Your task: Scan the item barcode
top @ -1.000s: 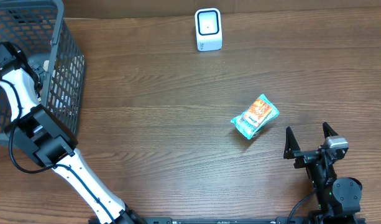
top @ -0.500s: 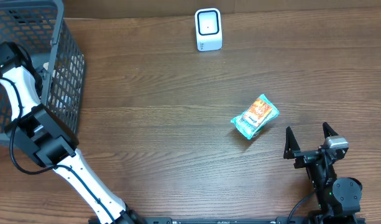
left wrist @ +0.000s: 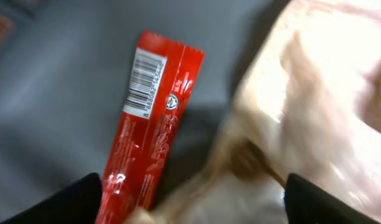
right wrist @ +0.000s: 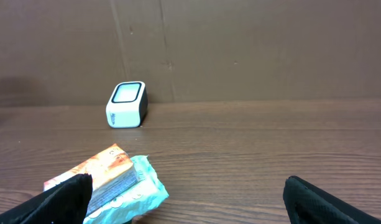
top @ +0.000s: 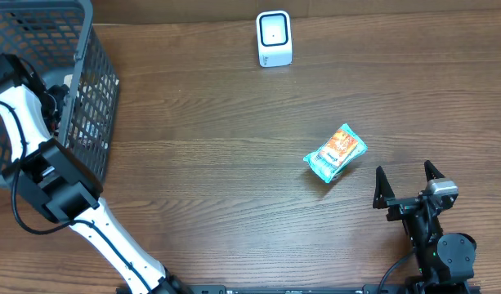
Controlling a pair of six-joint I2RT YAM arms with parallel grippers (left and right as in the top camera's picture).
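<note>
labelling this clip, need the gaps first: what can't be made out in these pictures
- Overhead: the basket mesh and the left arm hide what lies inside.
- Left wrist: the pale bag is blurred, its print unreadable.
- Left wrist: the red packet shows a barcode, but its digits are too small and soft.
- Right wrist: the snack packet is cut by the bottom edge; no barcode shows.

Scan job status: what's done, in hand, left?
Looks done: a red packet lies in the basket below the open left end effector, ungripped. In hand: nothing; the right end effector is open and empty near the teal snack pack. Left: that pack lies on the table, apart from the scanner, likely unscanned.
</note>
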